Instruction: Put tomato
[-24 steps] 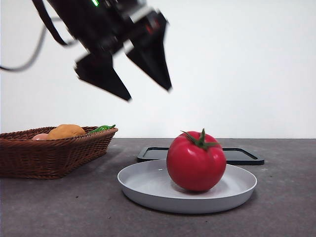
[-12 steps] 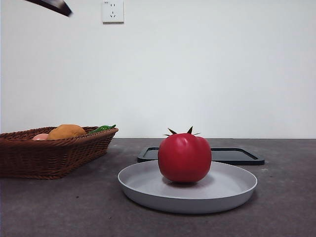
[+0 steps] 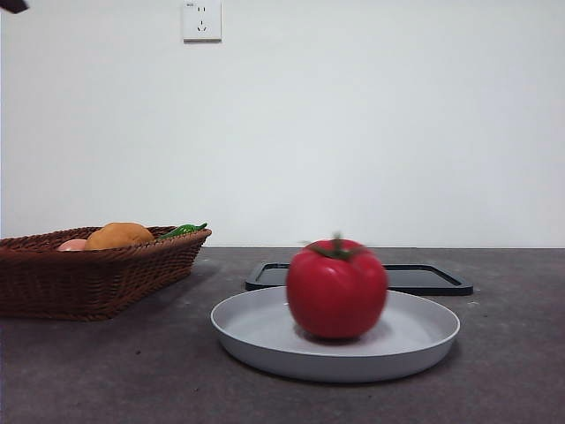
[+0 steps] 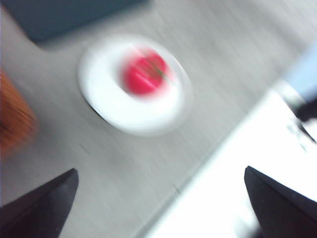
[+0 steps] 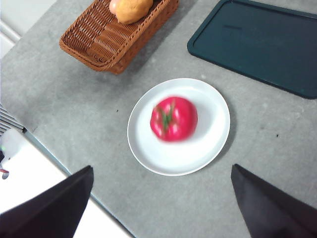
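Note:
The glossy red tomato [image 3: 336, 290] with a green calyx sits free on the pale grey plate [image 3: 424, 331], slightly blurred. In the left wrist view the tomato [image 4: 143, 74] and plate [image 4: 114, 106] are smeared by motion, far below my left gripper [image 4: 160, 170], which is open and empty. In the right wrist view the tomato [image 5: 173, 119] lies near the middle of the plate [image 5: 208, 144]. High above it, my right gripper [image 5: 162, 167] is open and holds nothing. Only a black arm tip [image 3: 11, 5] shows in the front view's top left corner.
A wicker basket [image 3: 88, 274] at the left holds an orange fruit [image 3: 118, 235], a pale pink fruit [image 3: 72, 245] and something green [image 3: 183, 230]. Behind the plate lies a flat dark tray [image 3: 433, 279]. The table's edge [image 5: 74, 173] runs close to the plate.
The open gripper that hung over the tomato has risen away to the upper left, almost out of the front view. The tomato has rocked on the plate and is still moving.

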